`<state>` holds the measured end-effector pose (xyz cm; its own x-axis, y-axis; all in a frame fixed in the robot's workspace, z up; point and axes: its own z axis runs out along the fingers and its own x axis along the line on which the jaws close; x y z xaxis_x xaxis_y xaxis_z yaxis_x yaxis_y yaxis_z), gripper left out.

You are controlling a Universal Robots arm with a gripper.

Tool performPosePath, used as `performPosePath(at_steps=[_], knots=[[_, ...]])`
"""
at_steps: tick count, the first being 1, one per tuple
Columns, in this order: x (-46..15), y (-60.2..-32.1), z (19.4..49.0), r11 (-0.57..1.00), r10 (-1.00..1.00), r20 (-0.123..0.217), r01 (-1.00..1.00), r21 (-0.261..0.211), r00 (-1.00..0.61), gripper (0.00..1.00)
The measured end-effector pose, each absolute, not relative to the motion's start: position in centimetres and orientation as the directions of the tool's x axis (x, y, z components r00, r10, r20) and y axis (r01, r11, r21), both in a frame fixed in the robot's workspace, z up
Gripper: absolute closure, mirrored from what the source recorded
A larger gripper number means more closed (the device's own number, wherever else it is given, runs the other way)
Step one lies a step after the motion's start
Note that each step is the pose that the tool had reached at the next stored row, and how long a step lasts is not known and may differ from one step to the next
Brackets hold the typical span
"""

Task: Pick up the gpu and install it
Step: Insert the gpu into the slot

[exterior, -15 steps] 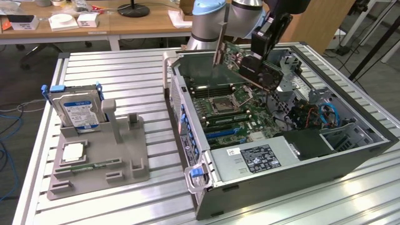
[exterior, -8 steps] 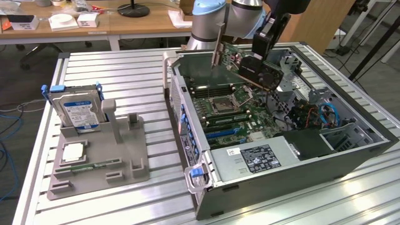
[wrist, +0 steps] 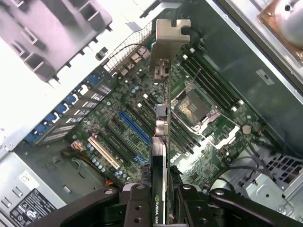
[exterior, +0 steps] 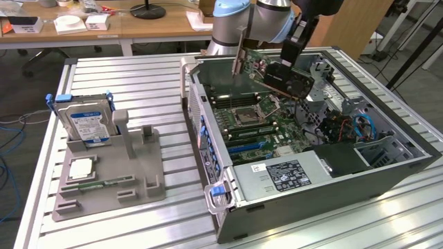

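Aloft, gpu (exterior: 277, 75) in gripper (wrist: 161, 203), over mobo (wrist: 113, 118)

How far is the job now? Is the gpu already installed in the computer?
Done: the gpu is picked up, and the end effector is shut on it. In hand: the card hangs above the motherboard inside the open case. Left: it is not yet seated in any slot; the blue slot on the board stands empty.

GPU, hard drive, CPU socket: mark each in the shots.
gpu (exterior: 291, 80), exterior view, on its black cooler.
hard drive (exterior: 83, 123), exterior view, on its blue-white label.
CPU socket (wrist: 194, 105), wrist view, on the socket's middle.
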<state>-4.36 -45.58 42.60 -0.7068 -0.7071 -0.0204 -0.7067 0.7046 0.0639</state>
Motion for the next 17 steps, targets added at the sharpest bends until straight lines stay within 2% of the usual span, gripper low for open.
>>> performPosePath(at_steps=[17], knots=[[-4.36, -45.58, 42.60, 0.577, -0.815, -0.020, -0.814, 0.064, -0.579, 0.74]])
